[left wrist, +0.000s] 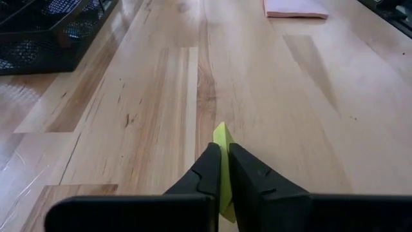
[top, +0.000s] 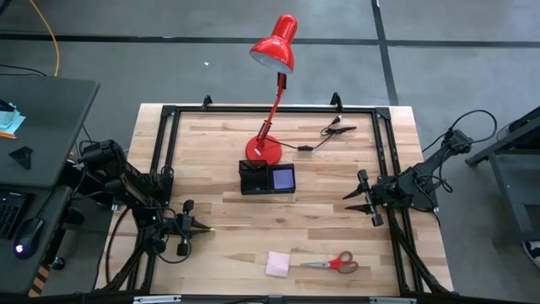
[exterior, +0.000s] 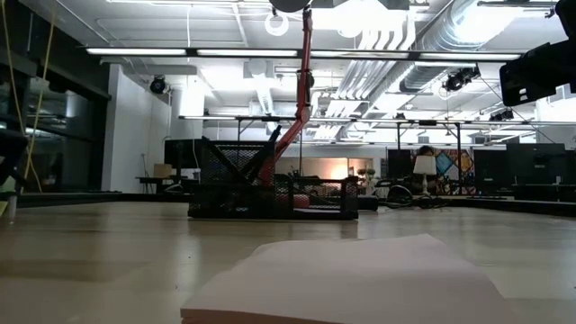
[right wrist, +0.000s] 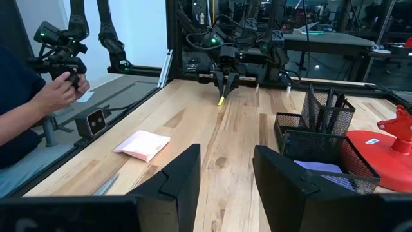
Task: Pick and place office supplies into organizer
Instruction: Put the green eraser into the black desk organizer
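The left gripper (top: 205,228) was held low over the table near its left front edge, its arm reaching in from the left, and its fingers (left wrist: 209,169) were pressed together on a thin yellow-green sheet (left wrist: 222,143). The right gripper (top: 350,196) was kept at the right side, fingers (right wrist: 180,174) parted and nothing held.

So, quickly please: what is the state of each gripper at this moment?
Left gripper: shut on a thin yellow-green item, just above the table.
Right gripper: open, holding nothing, at the table's right side.
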Action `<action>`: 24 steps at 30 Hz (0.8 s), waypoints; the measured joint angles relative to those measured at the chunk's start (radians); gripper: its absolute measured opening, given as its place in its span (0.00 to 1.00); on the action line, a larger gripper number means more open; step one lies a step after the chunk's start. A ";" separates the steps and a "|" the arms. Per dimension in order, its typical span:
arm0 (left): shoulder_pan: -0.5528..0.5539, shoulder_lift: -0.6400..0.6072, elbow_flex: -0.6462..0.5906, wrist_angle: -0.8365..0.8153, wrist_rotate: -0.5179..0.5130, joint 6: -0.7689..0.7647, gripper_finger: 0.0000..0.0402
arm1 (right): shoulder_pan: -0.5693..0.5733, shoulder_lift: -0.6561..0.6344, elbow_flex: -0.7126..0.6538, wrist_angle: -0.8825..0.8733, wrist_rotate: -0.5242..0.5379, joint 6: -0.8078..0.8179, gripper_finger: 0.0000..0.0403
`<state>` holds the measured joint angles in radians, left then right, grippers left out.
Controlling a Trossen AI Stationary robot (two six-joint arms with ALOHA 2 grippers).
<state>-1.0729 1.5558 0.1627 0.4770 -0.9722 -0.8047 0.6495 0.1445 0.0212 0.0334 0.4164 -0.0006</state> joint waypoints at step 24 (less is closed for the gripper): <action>0.000 0.000 0.000 0.000 0.004 0.000 0.01 | 0.000 0.000 0.000 0.000 0.000 0.000 0.33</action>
<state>-1.0729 1.5558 0.1627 0.4770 -0.9686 -0.8047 0.6495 0.1447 0.0212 0.0334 0.4164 -0.0005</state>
